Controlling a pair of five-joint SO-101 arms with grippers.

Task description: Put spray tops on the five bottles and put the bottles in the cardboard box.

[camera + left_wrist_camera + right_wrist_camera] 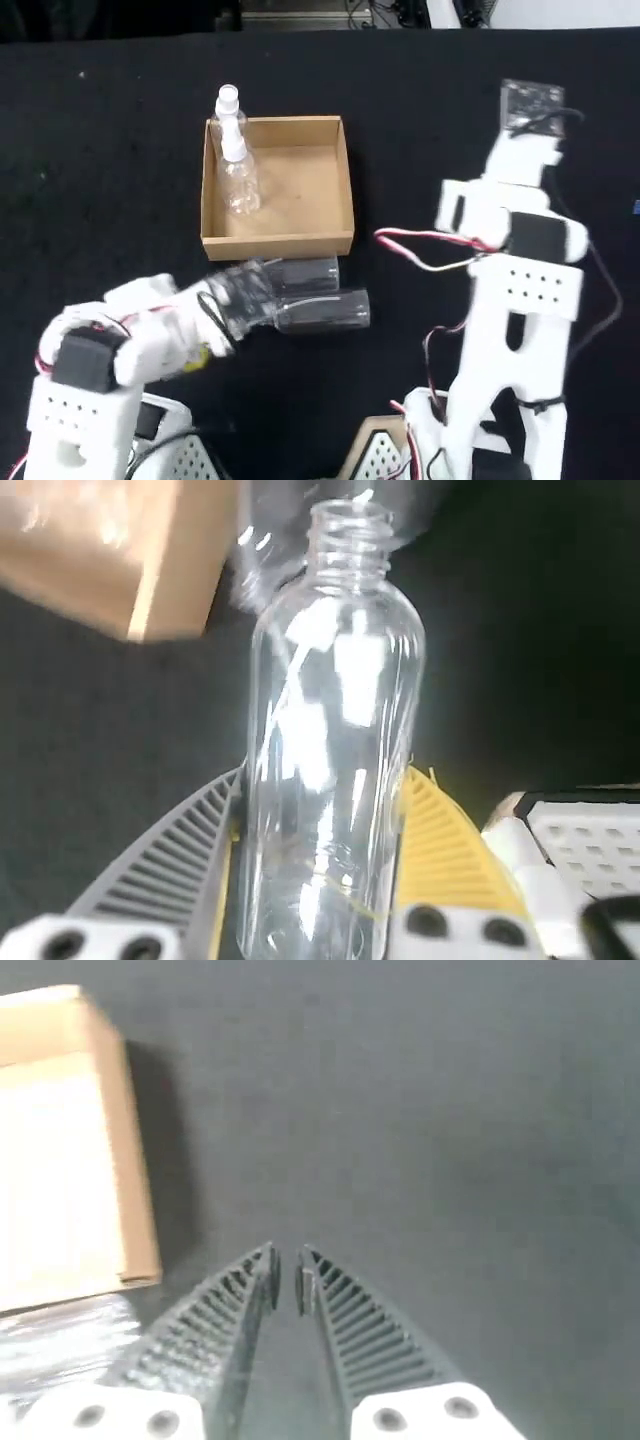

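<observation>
My left gripper [322, 780] is shut on a clear bottle [335, 710] that has an open neck and no spray top. In the high view the left gripper [232, 302] holds this bottle [248, 292] just in front of the cardboard box [345, 180]. Two more clear bottles [308, 272] [328, 312] lie side by side there. A bottle with a white spray top [238, 172] stands inside the box at its left wall. Another white-topped bottle [228, 103] stands in the box's back left corner. My right gripper [288, 1272] hovers over bare cloth to the right of the box [60, 1150], shut and holding nothing.
The table is covered in black cloth [120, 150]. The right arm's white body [515, 260] takes up the right side, with red and white cables [425, 245] looping toward the box. White perforated bases [190, 460] sit at the front edge.
</observation>
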